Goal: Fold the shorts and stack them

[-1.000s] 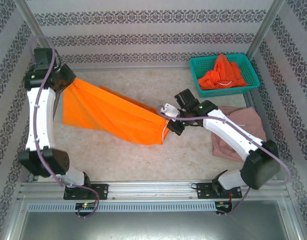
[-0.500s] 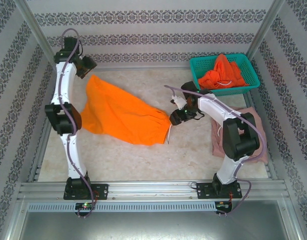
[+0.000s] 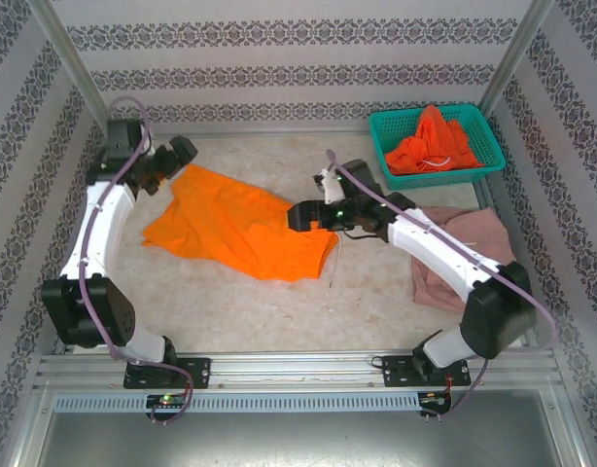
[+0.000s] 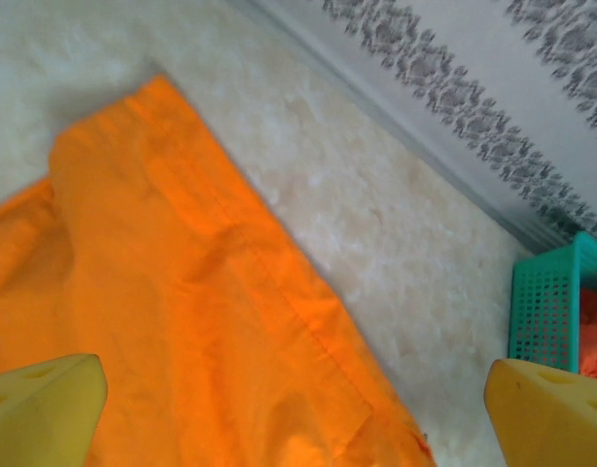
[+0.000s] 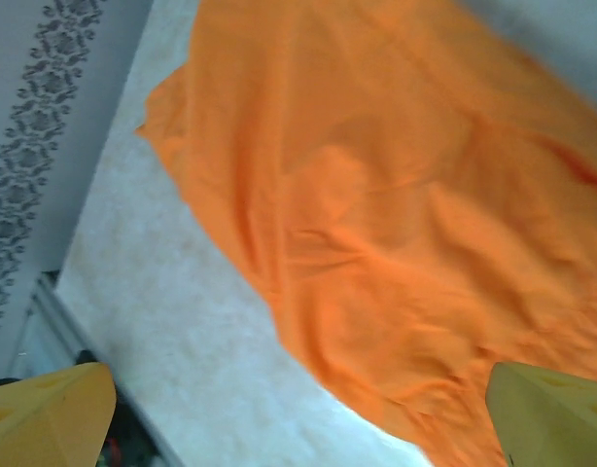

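Flattening one pair for its first fold is looking like the step in hand. Farthest left of the teal mesh basket (image 3: 491, 158), the left end effector (image 3: 175, 159) is hovering at the far corner of the bright orange shorts (image 3: 235, 229), its fingers standing wide and gripping nothing. Those shorts are lying rumpled on the tabletop (image 3: 376, 292), well left of the basket. Closer to the basket, the right end effector (image 3: 300, 215) is hanging over their other end, equally wide and empty. Just in front of the basket, the dusty pink shorts (image 3: 478, 232) are lying folded flat, partly under the right arm. The next move, as I am judging it, is calling for both end effectors to pinch an edge each and smooth or fold the cloth. Counting: one orange pair laid out, one pink pair, and one basket holding an orange heap (image 3: 430, 146) whose number I cannot tell.
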Available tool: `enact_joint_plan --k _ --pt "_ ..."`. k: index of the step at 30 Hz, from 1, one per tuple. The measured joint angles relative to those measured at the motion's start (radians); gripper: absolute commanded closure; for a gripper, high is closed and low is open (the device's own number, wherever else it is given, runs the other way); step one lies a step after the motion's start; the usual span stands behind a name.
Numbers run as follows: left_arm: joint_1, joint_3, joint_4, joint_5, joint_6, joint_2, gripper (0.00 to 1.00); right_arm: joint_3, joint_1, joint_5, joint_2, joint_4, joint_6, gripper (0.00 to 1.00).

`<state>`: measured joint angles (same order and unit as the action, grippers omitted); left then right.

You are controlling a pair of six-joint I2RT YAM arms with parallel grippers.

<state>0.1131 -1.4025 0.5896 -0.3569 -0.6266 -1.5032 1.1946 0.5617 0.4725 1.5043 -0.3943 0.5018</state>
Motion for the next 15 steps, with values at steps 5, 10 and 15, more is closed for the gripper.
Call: enact_joint_plan --k 5,10,15 --pt "0.000 0.248 -0.180 -0.026 -0.032 -0.133 0.00 -0.035 0.054 0.016 0.140 0.095 0.110 0.03" --pt "0.000 0.340 -0.298 -0.034 -0.060 -0.245 0.00 -0.054 0.031 0.015 0.259 0.100 0.137 0.03" --pt "0.007 0.416 -0.408 -0.013 -0.083 -0.240 0.00 -0.013 -0.045 0.009 0.348 0.037 0.080 0.03"
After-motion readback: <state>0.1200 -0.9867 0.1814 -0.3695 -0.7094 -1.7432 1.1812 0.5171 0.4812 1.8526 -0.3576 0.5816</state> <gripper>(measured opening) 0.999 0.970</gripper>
